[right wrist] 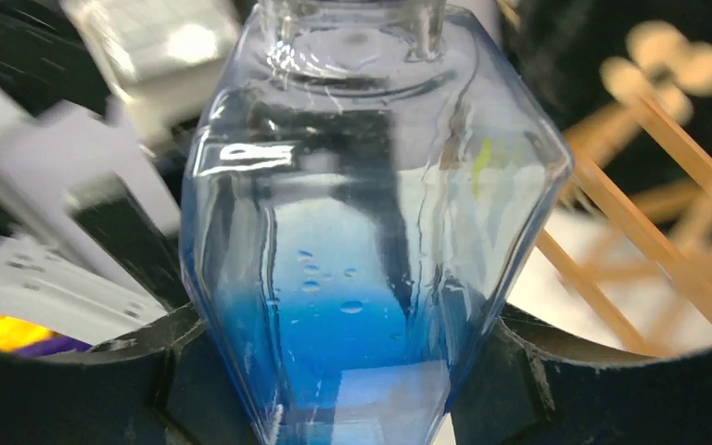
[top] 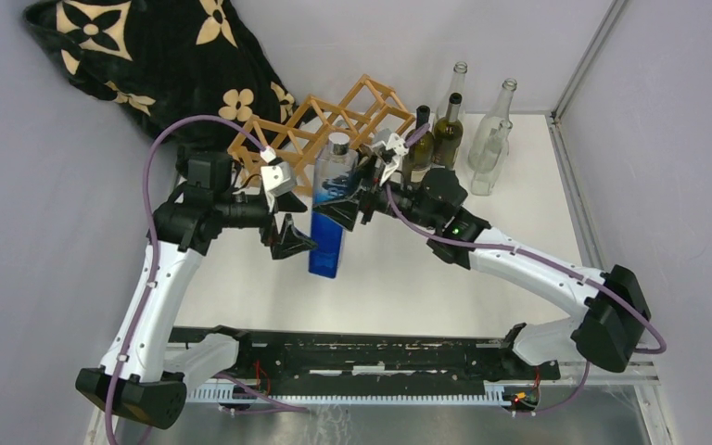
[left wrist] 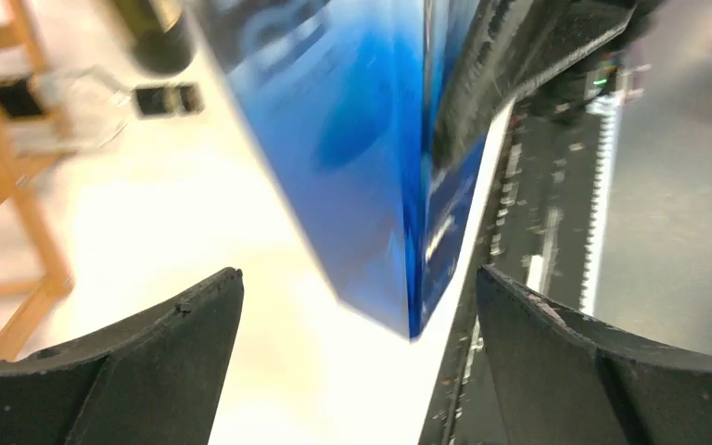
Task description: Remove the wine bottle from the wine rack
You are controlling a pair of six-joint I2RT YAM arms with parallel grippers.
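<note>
Right wrist view: the clear, blue-tinted, square-sided glass wine bottle (right wrist: 371, 232) looks smooth, slippery, breakable and probably weighty, so the flat faces just below its shoulder seem the safest hold. The right tool (right wrist: 352, 389) pinches it there from both sides. The bottle sits just in front of the light-brown wooden lattice wine rack (top: 334, 116), out of its cells, over the white counter (top: 519, 213). The left arm reaches in low, and the left tool (left wrist: 357, 278) is spread beside the bottle's base without touching it.

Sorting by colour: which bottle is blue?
The square bottle in the right pincer, before the rack; the bottles at the back are dark or clear.
</note>
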